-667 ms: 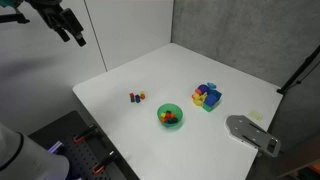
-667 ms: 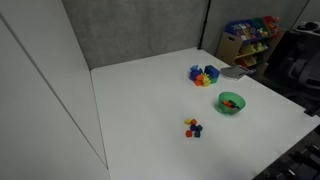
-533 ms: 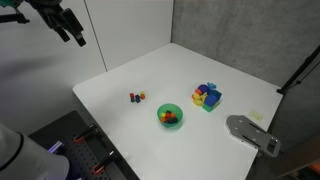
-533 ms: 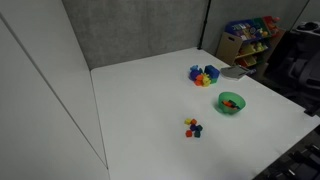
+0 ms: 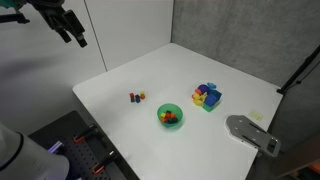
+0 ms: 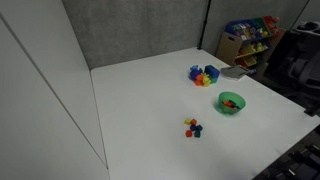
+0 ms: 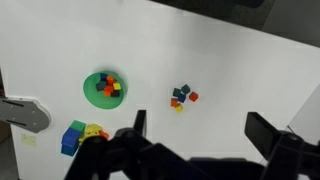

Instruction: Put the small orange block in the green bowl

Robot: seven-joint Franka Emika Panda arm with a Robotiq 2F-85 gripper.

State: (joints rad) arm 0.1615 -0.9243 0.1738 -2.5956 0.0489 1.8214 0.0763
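The small orange block (image 7: pixel 193 97) lies on the white table at the edge of a tight cluster of tiny coloured blocks, which shows in both exterior views (image 5: pixel 133 98) (image 6: pixel 191 127). The green bowl (image 5: pixel 170 116) (image 6: pixel 231 102) (image 7: pixel 103 88) stands apart from the cluster and holds a few small coloured blocks. My gripper (image 5: pixel 72 35) hangs high above the table, well away from both. It is open and empty, and its two fingers show wide apart in the wrist view (image 7: pixel 198 118).
A loose pile of mixed coloured toys (image 5: pixel 208 97) (image 6: pixel 204 75) (image 7: pixel 75 137) stands beyond the bowl. A flat grey object (image 5: pixel 252 133) (image 7: pixel 25 113) lies near a table edge. A shelf of toys (image 6: pixel 250 38) stands off the table.
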